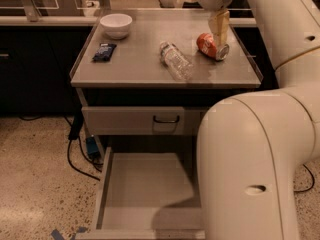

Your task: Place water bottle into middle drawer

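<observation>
Closest to me, the robot arm (250, 174) fills the lower right of the frame as a big cream shell and covers the right side of the middle drawer (140, 184). That drawer is pulled out at bottom centre. Its flat grey floor shows between low side walls, with the arm's shadow across the front part.

Just above it is a shut drawer front (130, 120) with a small black handle (166, 119). Left of the cabinet, black cables (75, 154) trail over the speckled floor.

Higher up is the table (125, 69). The water bottle (176, 60) lies on its side near the middle of the table, close to the front edge and well apart from the open drawer. Its long axis runs diagonally. The narrower end points toward the upper left and the broader end toward the lower right.

To its right, and not touching it, a red soda can (212, 45) also lies on its side. A dark blue packet (104, 51) lies flat toward the left edge. A white bowl (116, 24) stands upright at the far left corner, with its white inside and outer wall showing.

The gripper (219, 29) hangs at the top right of centre, directly over the can. The jaws stand wide open.
</observation>
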Controlling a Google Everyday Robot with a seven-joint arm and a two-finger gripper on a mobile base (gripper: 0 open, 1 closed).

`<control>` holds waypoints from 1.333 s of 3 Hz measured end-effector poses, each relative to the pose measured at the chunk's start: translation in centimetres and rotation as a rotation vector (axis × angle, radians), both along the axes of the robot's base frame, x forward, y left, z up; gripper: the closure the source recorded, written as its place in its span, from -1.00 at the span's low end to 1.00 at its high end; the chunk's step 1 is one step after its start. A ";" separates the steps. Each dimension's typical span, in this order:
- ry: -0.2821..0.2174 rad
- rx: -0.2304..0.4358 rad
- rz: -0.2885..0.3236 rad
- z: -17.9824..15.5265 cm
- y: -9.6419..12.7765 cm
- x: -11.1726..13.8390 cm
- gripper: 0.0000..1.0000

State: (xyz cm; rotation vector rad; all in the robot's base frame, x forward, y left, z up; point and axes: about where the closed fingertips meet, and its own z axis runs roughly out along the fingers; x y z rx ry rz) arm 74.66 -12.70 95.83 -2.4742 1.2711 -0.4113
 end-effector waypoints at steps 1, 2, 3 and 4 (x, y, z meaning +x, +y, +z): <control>-0.015 -0.021 0.161 -0.5 2.0 1.0 -1.00; -0.057 -0.011 0.417 -0.9 4.4 1.1 -1.00; -0.085 0.011 0.593 -1.3 6.1 0.6 -1.00; -0.123 0.016 0.597 -1.2 6.7 1.6 -1.00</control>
